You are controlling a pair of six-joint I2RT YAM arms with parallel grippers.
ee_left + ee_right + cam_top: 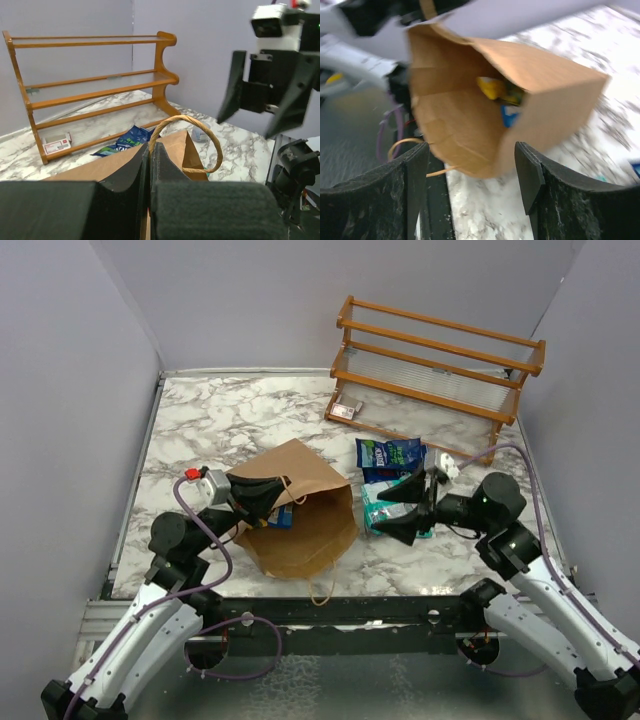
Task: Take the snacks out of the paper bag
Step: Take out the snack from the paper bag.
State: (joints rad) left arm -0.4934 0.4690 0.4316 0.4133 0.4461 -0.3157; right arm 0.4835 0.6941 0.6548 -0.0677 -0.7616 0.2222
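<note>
The brown paper bag (310,525) lies on its side in the middle of the table, mouth toward the right arm. My left gripper (268,502) is shut on its upper edge at the twisted handle (186,142), holding the mouth up. Inside the bag (470,120) a yellow packet (492,87) and a blue packet (509,115) show. My right gripper (472,165) is open just outside the mouth, nothing between its fingers. A blue snack packet (390,452) and a teal one (368,502) lie on the table right of the bag.
A wooden rack (440,365) stands at the back right, with a small pale box (347,410) on its lowest shelf. A small clear cup (445,465) sits near the rack's front leg. Grey walls close in the left and right sides.
</note>
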